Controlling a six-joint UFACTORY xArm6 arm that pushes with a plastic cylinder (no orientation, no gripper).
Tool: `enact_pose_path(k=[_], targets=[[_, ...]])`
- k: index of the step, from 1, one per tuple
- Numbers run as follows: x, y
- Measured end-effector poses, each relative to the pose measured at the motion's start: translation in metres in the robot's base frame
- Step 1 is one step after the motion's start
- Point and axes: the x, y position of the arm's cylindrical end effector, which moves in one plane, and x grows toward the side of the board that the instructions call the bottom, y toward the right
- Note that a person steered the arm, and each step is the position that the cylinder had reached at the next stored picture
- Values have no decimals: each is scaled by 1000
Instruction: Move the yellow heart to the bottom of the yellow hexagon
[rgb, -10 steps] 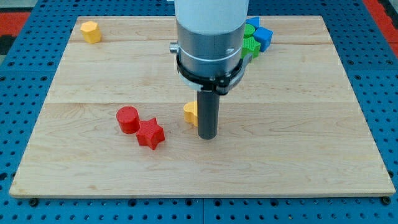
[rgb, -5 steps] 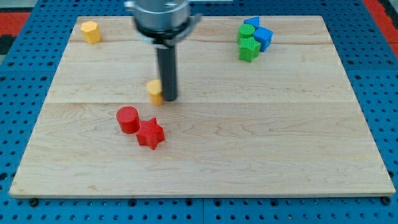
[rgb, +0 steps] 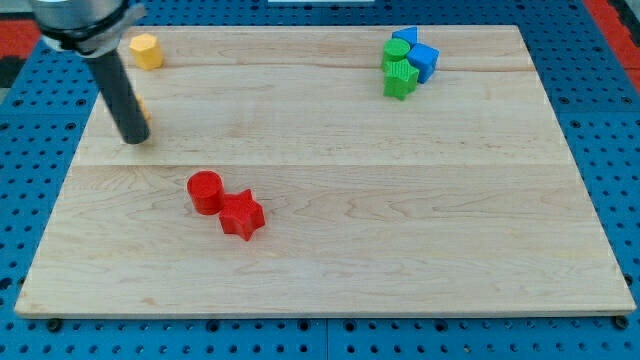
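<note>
The yellow hexagon (rgb: 146, 50) sits near the board's top left corner. The yellow heart (rgb: 142, 108) is almost wholly hidden behind my rod; only a thin yellow sliver shows at the rod's right side, below the hexagon. My tip (rgb: 134, 139) rests on the board just below and left of that sliver, touching or very close to the heart.
A red cylinder (rgb: 205, 191) and a red star (rgb: 241, 214) lie together left of centre. A cluster of green (rgb: 399, 72) and blue (rgb: 420, 58) blocks sits at the top right. The wooden board (rgb: 420, 220) lies on a blue pegboard.
My rod has swept left and up across the board, pushing the yellow heart from the middle to the left side, under the yellow hexagon. The other blocks have not moved.
</note>
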Motion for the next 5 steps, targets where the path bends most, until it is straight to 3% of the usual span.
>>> enact_pose_path(k=[3,4,5], targets=[[-84,1],[-93,6],[-91,82]])
